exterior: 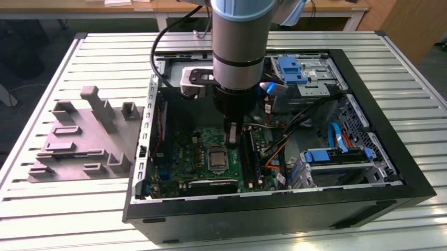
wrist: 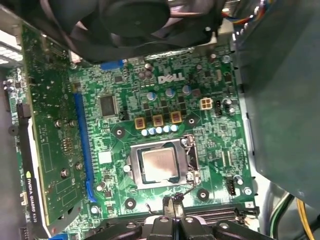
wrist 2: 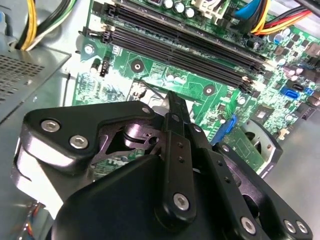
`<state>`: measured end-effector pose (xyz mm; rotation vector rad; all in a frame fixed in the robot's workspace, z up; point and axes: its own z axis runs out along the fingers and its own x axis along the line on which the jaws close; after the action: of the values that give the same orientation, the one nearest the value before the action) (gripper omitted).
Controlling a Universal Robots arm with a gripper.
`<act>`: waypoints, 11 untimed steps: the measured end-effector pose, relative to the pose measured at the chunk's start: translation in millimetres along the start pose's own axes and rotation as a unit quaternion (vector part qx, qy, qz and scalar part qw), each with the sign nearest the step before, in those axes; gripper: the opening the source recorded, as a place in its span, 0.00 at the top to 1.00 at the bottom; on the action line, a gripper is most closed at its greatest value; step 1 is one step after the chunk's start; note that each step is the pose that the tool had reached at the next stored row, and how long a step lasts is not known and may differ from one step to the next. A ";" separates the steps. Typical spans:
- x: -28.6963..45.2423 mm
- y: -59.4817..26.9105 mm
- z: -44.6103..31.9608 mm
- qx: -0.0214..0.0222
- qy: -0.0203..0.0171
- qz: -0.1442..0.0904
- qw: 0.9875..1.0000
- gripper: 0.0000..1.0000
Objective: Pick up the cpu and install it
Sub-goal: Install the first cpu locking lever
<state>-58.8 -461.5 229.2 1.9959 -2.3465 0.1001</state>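
The cpu (wrist: 159, 165) is a pale silvery square lying flat inside the metal-framed socket (wrist: 186, 172) on the green motherboard (wrist: 125, 90). In the exterior view it shows as a small grey square (exterior: 217, 158) inside the open black computer case (exterior: 391, 172). My gripper (exterior: 233, 136) hangs from the arm just above the board, a little behind the socket. In the first wrist view the gripper (wrist: 173, 204) has its fingers together beside the socket's thin wire lever (wrist: 187, 190). The second wrist view shows the gripper (wrist 2: 172, 102) closed to a narrow tip with nothing in it.
A grey moulded tray (exterior: 77, 141) lies on the slatted table on the exterior view's left. Black memory slots (wrist 2: 190, 40), a graphics card (wrist: 45, 150), a black fan (wrist: 135, 20), blue drive brackets (exterior: 335, 156) and loose cables (exterior: 279, 149) crowd the case around the socket.
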 end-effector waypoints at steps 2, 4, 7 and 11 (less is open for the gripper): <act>0.8 -0.1 1.2 0.001 0.000 -0.007 1.000 0.89; 2.1 -0.3 2.3 0.001 0.000 -0.013 1.000 0.89; 5.6 -0.7 3.7 0.001 0.000 -0.018 1.000 0.89; 10.6 -1.4 5.8 0.002 0.000 -0.024 1.000 0.89</act>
<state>-59.1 -472.6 224.4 2.0531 -2.2984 0.1021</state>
